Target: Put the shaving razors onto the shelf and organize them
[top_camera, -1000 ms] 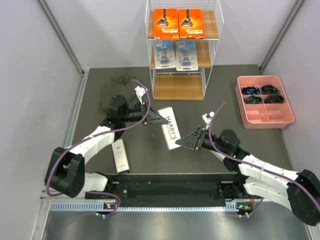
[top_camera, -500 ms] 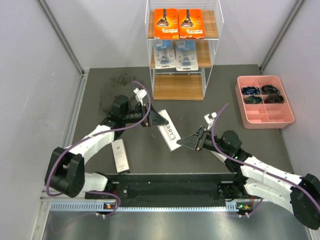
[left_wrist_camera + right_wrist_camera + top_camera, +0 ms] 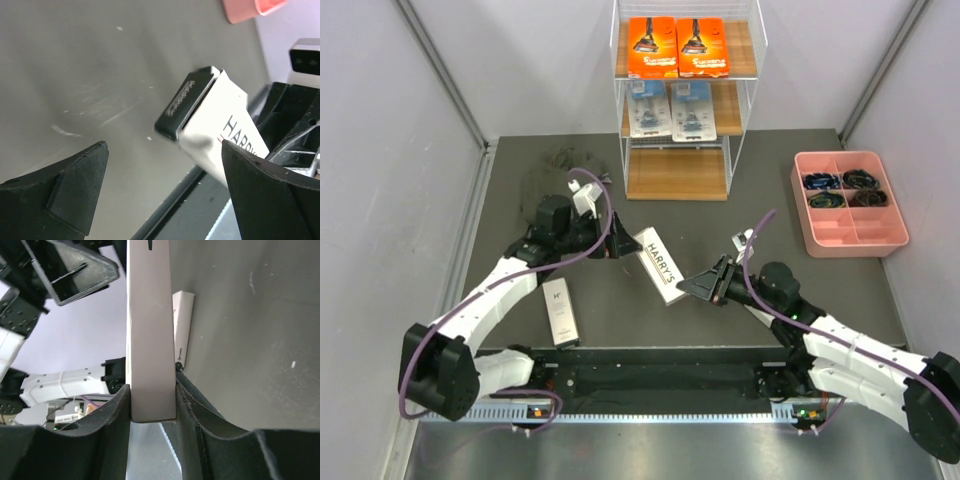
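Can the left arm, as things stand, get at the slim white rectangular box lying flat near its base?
Probably yes. The left gripper is open and empty, and nothing lies on the slim white rectangular box. But the box sits close beside the arm's own forearm, so the arm would have to fold back.

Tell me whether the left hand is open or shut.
Open. The left wrist view shows the left hand with black fingers spread wide, clamping nothing; the slim white Harry's box is gripped by the right hand.

Left pincer (image 3: 618, 241) spread wide, right pincer (image 3: 690, 287) clamped, arms angled inward
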`<state>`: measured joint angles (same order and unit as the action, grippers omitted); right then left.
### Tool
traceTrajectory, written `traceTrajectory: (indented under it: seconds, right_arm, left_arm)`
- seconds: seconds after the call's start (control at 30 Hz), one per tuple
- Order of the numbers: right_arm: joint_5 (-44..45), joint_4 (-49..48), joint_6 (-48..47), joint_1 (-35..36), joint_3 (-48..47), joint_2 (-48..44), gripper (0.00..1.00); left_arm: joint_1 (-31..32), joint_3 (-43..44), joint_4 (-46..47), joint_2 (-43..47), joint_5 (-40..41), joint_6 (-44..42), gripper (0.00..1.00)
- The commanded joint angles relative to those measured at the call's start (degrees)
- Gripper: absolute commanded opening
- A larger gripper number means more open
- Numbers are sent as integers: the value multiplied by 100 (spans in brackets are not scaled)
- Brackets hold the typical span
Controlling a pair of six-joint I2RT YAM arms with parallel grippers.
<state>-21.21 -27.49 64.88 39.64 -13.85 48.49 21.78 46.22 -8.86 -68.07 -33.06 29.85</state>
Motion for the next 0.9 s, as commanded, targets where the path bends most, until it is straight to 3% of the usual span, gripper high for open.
traceTrajectory:
  seconds: [0.0,0.1,0.23,0.37,0.63,0.87]
  right_arm:
    - [336,94,-90,9,-22,-103,0]
    - [433,165,-55,0,5,-50,0]
    - [486,94,7,0,57,64,0]
    - [522,42,24,0,49,161,0]
    - [574,-64,7,-61,-109,433,0]
    - [469,-572,-90,-429,-557,1380,0]
  left_arm:
    - [-25,239,-458,479,1044,-383,99]
    - [-25,265,-818,812,1669,-462,99]
    - [-25,274,-1432,1234,3467,-418,99]
    - [-25,309,-1934,1384,4122,-462,99]
    - [-25,230,-2076,1323,4264,-322,99]
    - [-25,98,-1997,1270,4132,-234,99]
